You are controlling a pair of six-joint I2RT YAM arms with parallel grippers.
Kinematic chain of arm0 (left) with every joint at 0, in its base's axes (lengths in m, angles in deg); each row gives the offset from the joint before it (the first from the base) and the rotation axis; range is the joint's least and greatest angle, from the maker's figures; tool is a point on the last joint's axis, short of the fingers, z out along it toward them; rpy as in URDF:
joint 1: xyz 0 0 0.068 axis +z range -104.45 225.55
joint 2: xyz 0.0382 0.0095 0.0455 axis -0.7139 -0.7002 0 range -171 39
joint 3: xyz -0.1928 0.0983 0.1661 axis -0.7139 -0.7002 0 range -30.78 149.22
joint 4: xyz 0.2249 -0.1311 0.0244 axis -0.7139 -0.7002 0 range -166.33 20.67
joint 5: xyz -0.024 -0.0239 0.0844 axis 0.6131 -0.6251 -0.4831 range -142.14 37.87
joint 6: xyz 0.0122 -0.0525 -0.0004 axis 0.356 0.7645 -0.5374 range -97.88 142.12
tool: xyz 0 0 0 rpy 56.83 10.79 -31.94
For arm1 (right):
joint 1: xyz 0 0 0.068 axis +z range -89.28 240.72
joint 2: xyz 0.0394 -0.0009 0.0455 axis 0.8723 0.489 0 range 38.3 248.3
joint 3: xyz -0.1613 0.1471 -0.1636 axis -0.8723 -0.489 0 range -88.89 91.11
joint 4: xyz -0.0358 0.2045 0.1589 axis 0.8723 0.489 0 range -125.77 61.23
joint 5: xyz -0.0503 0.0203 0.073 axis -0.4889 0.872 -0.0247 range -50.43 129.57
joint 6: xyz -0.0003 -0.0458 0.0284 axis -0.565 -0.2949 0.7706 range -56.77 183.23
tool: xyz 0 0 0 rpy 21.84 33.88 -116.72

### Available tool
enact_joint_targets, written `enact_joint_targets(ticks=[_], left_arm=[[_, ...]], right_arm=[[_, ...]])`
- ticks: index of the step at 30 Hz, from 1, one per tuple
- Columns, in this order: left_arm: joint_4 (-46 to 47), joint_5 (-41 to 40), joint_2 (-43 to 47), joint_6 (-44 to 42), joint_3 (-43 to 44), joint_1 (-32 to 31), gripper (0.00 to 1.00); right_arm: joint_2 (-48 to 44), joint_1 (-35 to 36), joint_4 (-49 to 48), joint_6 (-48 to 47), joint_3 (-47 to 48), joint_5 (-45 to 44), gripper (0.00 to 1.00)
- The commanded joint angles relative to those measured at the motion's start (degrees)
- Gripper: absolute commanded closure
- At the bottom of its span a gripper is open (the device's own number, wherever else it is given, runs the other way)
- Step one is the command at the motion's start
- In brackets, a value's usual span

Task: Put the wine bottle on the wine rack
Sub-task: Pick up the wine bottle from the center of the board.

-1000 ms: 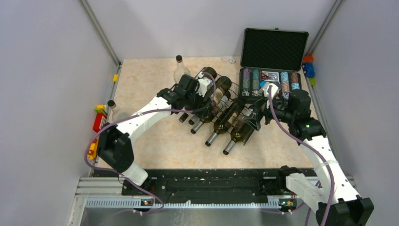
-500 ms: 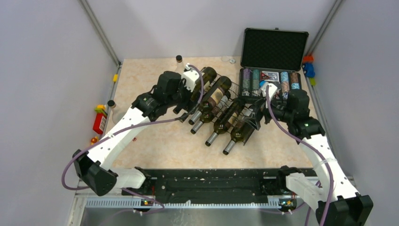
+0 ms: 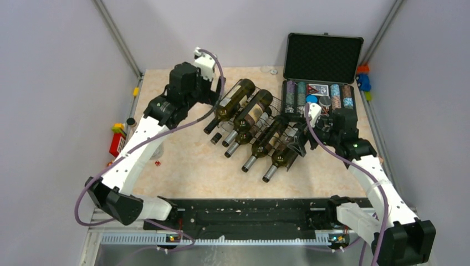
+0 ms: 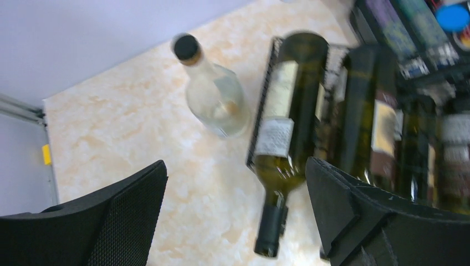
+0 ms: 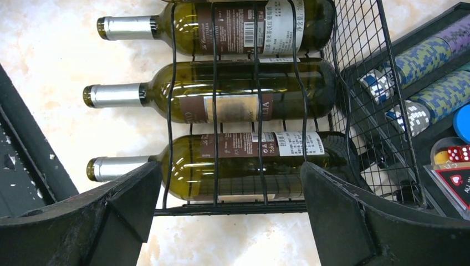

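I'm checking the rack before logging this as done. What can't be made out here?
- Top view: clear bottle hidden behind left arm.
- Left wrist view: wine bottle label text motion-blurred.
- Right wrist view: rack cut by the top edge; its far side unseen.
- Top view: small dark thing beside rack, too small to name.

One black wire wine rack on one bench. At least five dark wine bottles lying in it; exact number unclear because of overlap. One clear glass bottle standing just beside the rack. One open black case, with several rows of poker chips, too small to count. Two robot arms, one claw each: left claw, right claw.
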Motion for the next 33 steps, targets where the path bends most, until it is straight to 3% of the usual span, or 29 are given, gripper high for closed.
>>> enact_joint_targets(ticks=[1,12,19,22,26,33], left_arm=[[6.1,-1.5,-4.1,4.6,5.9,4.2,0.01],[12.3,-2.4,-21.8,5.3,17.4,7.6,0.04],[15.3,-5.8,-30.3,5.2,19.8,8.5,0.04],[16.1,-5.4,-32.3,5.3,19.1,9.1,0.07],[18.2,-2.1,-33.3,7.4,17.3,10.1,0.2],[21.6,2.1,-35.0,7.6,16.6,11.7,0.33]], right_arm=[[0.1,-0.6,-1.7,-1.4,1.0,-1.3,0.01],[-0.8,-0.6,-1.6,-1.6,0.4,-1.9,0.01],[-1.5,-0.6,-0.9,-2.3,0.0,-1.8,0.01],[-1.7,-0.6,-0.8,-2.5,0.0,-1.5,0.01],[-1.4,-0.6,-0.7,-2.6,0.0,-1.4,0.01],[-0.8,-0.6,0.1,-3.1,0.2,-0.7,0.01]])
